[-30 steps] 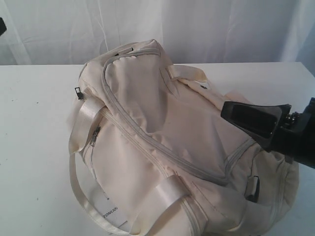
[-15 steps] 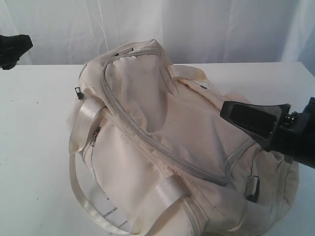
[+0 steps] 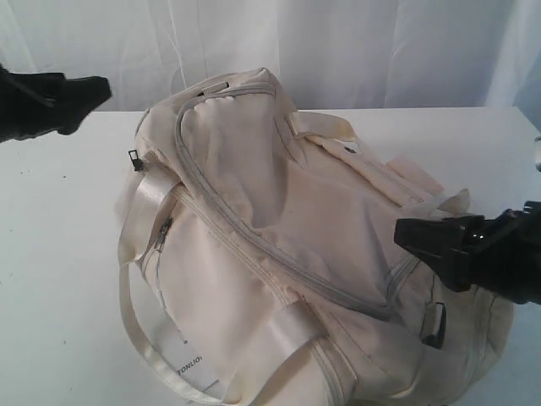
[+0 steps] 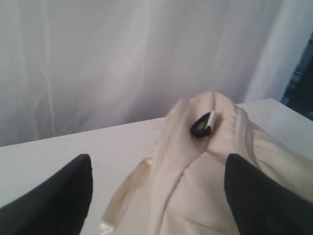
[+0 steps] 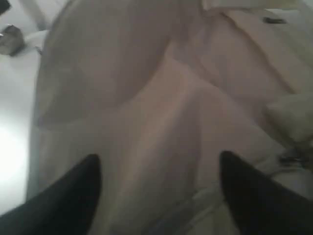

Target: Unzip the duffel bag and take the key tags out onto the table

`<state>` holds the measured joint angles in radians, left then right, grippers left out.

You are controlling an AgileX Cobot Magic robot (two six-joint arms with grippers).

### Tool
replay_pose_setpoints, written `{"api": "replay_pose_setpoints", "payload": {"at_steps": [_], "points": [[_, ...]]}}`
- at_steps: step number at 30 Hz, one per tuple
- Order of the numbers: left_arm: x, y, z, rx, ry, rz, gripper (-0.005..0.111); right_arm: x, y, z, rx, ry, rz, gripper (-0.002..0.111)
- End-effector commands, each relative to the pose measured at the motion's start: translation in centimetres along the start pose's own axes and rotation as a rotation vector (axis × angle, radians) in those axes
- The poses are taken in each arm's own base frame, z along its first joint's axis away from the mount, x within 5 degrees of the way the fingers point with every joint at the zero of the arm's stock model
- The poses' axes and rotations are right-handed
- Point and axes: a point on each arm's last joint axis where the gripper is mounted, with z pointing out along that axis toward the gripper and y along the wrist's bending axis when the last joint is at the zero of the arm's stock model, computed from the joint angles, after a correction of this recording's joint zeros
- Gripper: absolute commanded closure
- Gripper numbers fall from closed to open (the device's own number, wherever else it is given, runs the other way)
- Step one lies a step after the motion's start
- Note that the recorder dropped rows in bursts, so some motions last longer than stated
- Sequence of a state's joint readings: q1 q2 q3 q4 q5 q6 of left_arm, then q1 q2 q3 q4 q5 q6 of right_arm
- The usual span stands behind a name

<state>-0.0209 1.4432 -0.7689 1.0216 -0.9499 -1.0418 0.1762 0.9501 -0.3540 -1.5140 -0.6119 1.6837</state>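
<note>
Exterior view: right gripper (image 3: 439,245) is being held low over the near-right end of the duffel bag (image 3: 279,211), jaws now spread wide after being closed a second ago, nothing held. Left gripper (image 3: 80,95), also wide and empty, is being brought in from the far left. Grey zipper (image 3: 245,241) is being left closed, so unzipping is judged not started; key tags are not being seen. Bag is lying mid-table (image 3: 59,254). The left wrist view is showing a dark loop (image 4: 201,125) at the bag's end.
</note>
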Motion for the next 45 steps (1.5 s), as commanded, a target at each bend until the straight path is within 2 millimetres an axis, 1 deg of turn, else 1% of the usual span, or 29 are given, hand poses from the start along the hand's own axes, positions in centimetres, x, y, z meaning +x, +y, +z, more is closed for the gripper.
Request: {"api": "replay_pose_setpoints", "payload": {"at_steps": [1,5,9,12,15,18,20,26,28,29,31,32,34,36,41,43,45], "points": [[-0.3,-2.0,2.7,0.091,0.035,0.053,0.029,0.1,-1.6,-0.1,0.177,0.022,0.021,0.014],[-0.7,-2.6,4.7,0.063,0.082,0.089,0.029,0.4,-2.2,-0.2,0.249,0.048,0.083,0.013],[-1.1,-3.1,5.9,0.085,0.074,0.057,0.029,0.8,-2.5,-0.2,0.272,0.053,0.112,0.014],[-1.1,-3.1,6.6,0.061,0.096,0.044,0.029,1.6,-3.0,0.0,0.298,0.078,0.147,0.017],[-0.8,-3.3,7.3,0.073,0.108,-0.006,0.029,2.5,-3.3,0.3,0.298,0.12,0.179,0.02],[-0.2,-4.0,7.8,0.105,0.122,-0.024,0.029,3.2,-3.0,0.8,0.238,0.177,0.205,0.02],[0.2,-4.7,8.1,0.133,0.141,-0.006,0.029,3.4,-2.9,1.0,0.206,0.204,0.219,0.02],[2.1,-6.1,8.9,0.178,0.224,0.048,0.029,3.7,-3.0,1.3,0.204,0.225,0.233,0.02],[2.6,-5.9,9.2,0.146,0.249,0.041,0.034,3.7,-3.0,1.3,0.204,0.225,0.233,0.021],[2.7,-5.7,9.2,0.126,0.257,0.034,0.04,3.7,-3.0,1.3,0.204,0.225,0.233,0.023],[2.9,-5.4,9.3,0.094,0.266,0.015,0.056,3.7,-3.1,1.3,0.206,0.225,0.233,0.03],[2.9,-5.3,9.3,0.078,0.272,0.012,0.067,3.7,-3.1,1.3,0.208,0.224,0.233,0.035],[3.0,-5.2,9.3,0.07,0.278,0.021,0.088,3.6,-3.2,1.3,0.217,0.221,0.231,0.048],[3.0,-5.1,9.3,0.068,0.279,0.026,0.106,3.6,-3.3,1.3,0.234,0.215,0.229,0.06],[3.0,-5.1,9.3,0.067,0.28,0.032,0.107,3.5,-3.8,1.2,0.289,0.196,0.22,0.089],[3.0,-5.1,9.3,0.065,0.281,0.033,0.107,3.4,-3.9,1.2,0.302,0.191,0.218,0.098],[2.8,-5.1,9.2,0.062,0.275,0.034,0.107,3.4,-4.1,1.1,0.318,0.186,0.215,0.105]]}}
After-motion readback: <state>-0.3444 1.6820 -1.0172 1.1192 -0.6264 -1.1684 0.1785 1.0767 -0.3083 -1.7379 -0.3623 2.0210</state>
